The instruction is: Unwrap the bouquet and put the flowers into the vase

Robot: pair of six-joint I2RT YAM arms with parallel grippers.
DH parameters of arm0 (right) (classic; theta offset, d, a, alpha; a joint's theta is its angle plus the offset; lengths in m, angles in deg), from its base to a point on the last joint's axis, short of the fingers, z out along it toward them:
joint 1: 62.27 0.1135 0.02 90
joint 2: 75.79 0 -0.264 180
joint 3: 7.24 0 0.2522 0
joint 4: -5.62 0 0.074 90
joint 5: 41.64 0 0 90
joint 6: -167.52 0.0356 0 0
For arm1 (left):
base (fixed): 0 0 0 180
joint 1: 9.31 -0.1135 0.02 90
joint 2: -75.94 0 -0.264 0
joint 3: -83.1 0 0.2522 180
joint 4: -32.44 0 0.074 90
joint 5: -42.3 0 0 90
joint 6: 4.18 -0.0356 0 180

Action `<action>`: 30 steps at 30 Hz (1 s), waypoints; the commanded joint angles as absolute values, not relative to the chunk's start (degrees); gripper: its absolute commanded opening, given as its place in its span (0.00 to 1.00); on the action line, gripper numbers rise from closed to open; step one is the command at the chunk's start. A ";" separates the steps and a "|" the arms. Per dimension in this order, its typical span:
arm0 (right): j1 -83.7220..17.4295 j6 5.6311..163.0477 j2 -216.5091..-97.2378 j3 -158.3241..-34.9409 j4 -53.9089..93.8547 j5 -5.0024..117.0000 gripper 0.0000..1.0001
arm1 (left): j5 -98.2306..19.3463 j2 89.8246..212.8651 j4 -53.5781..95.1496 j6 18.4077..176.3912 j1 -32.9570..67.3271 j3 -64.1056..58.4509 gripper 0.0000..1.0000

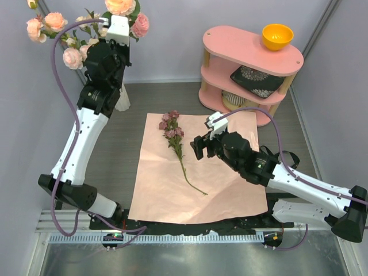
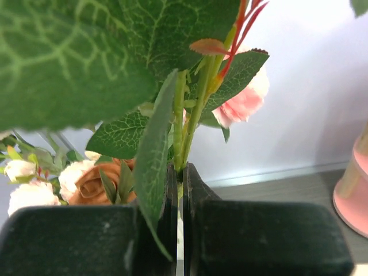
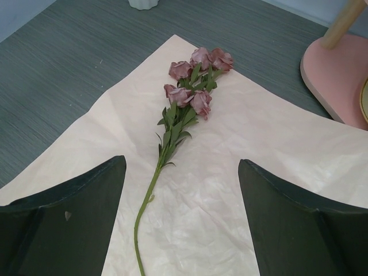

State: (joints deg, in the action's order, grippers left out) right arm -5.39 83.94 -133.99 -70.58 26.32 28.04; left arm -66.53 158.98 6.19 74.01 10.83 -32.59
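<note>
Left gripper (image 2: 181,172) high (jaws clamped); right gripper (image 1: 199,148) low, jaws spread wide.

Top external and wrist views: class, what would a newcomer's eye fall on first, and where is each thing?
A single spray of mauve roses lies alone on the pink paper spread at mid-table, with the right pincer open and facing it. At the far left, the left pincer is shut on green stems among the flowers bunched above the white vase. A bright orange bowl tops the pink shelf at the far right.
</note>
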 commanded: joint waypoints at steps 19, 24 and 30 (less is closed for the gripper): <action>-5.50 84.73 -132.22 -70.57 24.30 26.74 0.85 | -65.98 168.22 16.31 67.90 6.95 -49.49 0.00; -5.50 84.73 -132.57 -70.66 24.30 26.91 0.85 | -66.25 167.17 15.17 66.31 6.95 -48.52 0.00; -5.50 84.82 -133.10 -70.92 24.04 27.26 0.85 | -64.93 166.29 12.18 65.96 6.95 -50.89 0.00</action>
State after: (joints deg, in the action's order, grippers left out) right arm -5.39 83.96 -133.37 -70.54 26.34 27.87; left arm -65.59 168.82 12.55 67.32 7.15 -47.04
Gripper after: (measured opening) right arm 0.849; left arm 0.031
